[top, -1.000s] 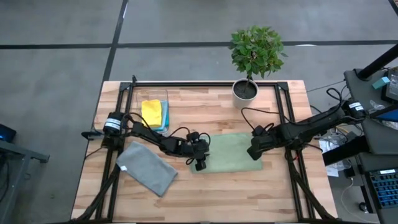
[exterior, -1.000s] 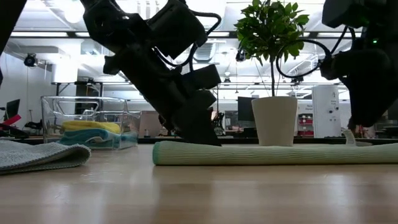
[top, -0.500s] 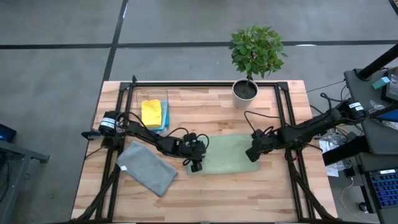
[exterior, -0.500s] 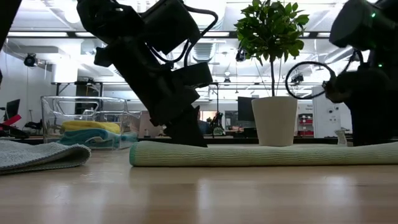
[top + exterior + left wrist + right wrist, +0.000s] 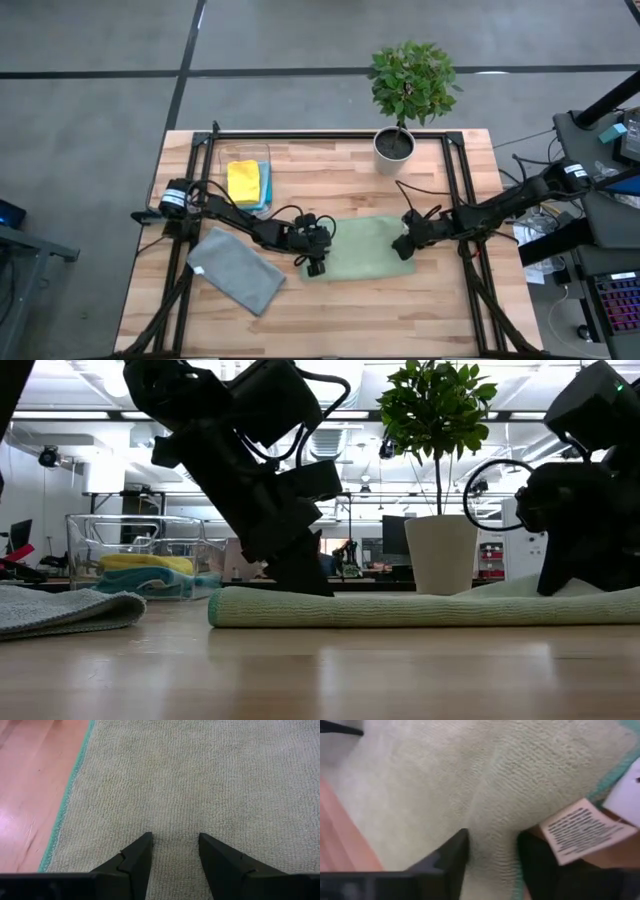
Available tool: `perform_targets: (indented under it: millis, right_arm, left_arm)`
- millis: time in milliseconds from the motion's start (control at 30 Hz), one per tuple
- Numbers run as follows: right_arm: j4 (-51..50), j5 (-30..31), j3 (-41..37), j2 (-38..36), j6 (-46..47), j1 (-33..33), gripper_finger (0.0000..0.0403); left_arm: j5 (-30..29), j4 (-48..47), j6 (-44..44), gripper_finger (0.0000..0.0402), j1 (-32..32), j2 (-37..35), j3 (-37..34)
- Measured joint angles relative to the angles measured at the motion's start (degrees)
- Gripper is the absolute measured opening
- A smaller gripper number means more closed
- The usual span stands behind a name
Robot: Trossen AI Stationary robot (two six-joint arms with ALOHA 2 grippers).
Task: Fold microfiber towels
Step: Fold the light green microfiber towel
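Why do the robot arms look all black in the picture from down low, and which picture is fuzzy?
In the low view bright ceiling lights shine behind the arms, so they show as dark shapes. The right wrist view is fuzzy: the pale green towel and its white tag sit very close and smeared. The left wrist view is sharp, showing every loop.

Open-plan lab: monitors (image 5: 398, 532), ceiling lights (image 5: 90, 415).
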Motion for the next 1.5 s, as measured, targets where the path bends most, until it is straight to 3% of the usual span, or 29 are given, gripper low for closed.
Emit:
perform_targets:
  millis: [167, 233, 367, 567, 667, 800, 1133, 1500]
  right_arm:
    - [-0.6, 1.3, 0.8, -0.2, -2.8, 0.0, 0.0043]
    - [-0.9, 1.4, 1.3, -0.5, -3.9, 0.0, 0.002]
    - [-7.4, 1.4, 3.8, -1.6, -5.0, 0.0, 0.0014]
    - [-34.8, 7.5, 14.2, -2.4, -6.5, 0.0, 0.0013]
    - [-46.9, 10.7, 19.9, -2.0, -7.3, 0.0, 0.0013]
    - [-53.3, 13.2, 25.5, -1.7, -8.0, 0.0, 0.0013]
    - [-39.5, 11.7, 28.6, 1.9, -13.5, -0.1, 0.0013]
    - [-16.5, 10.6, 28.4, 14.1, -19.5, -0.1, 0.0013]
  left_arm:
    - [0.2, -0.1, 0.1, 0.015, 0.0, -0.6, 0.4]
    - [0.2, -0.8, 0.5, 0.015, 0.0, -1.7, 0.4]
    - [-0.1, -2.2, 2.1, 0.015, -0.3, -5.8, 0.2]
    - [-0.3, -8.7, 3.1, 0.015, -1.1, -11.0, -0.6]
    - [-0.3, -9.1, 3.0, 0.015, -1.5, -11.4, -1.2]
    - [-0.4, -7.1, 2.4, 0.015, -1.7, -9.6, -1.4]
    - [-2.5, -1.0, 1.5, 0.015, -1.7, -3.3, -1.4]
    - [-3.8, 0.9, 1.4, 0.015, -1.6, -0.9, -1.3]
